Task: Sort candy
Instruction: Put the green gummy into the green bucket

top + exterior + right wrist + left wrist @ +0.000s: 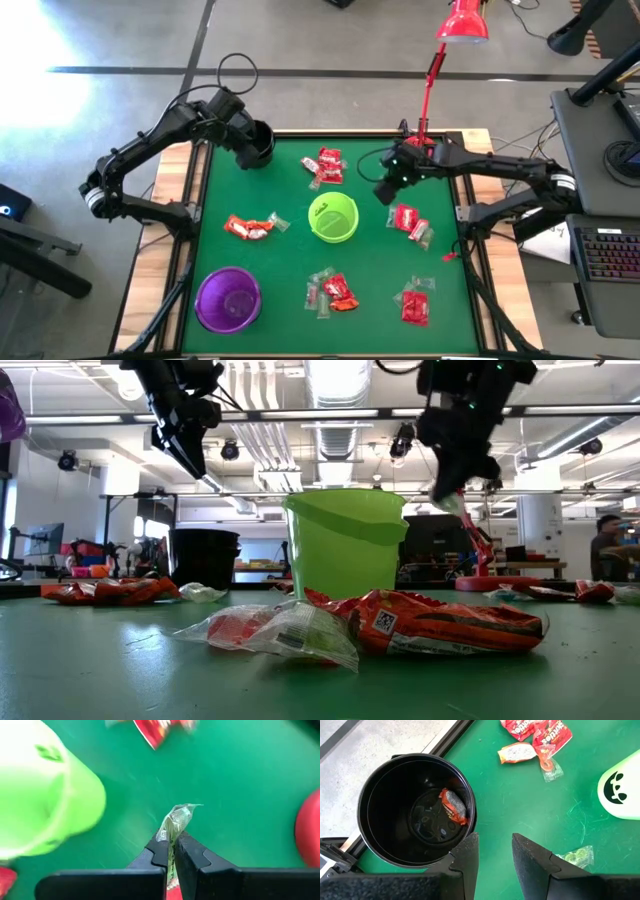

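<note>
My right gripper (174,845) hangs above the green table (290,200), just right of the green cup (333,217), shut on a clear pale candy (176,820). In the low view that candy (450,503) shows well above the tabletop. My left gripper (495,855) stands open with nothing between its fingers, over the near rim of the black cup (415,810) at the far left corner. One red-orange candy (452,806) lies on that cup's bottom. Loose piles of red and clear candy (325,165) (250,228) (410,222) lie on the table. My right gripper pinches the clear candy wrapper between its two fingers. One crinkled end (180,812) sticks out past the fingertips. The fingers slant downward toward the table. The candy is lifted clear of the table.
A purple cup (228,298) stands at the near left. More candy piles (330,290) (415,300) lie near the front edge. A red lamp (430,90) rises from the far edge behind my right arm. Bare green table lies between the piles.
</note>
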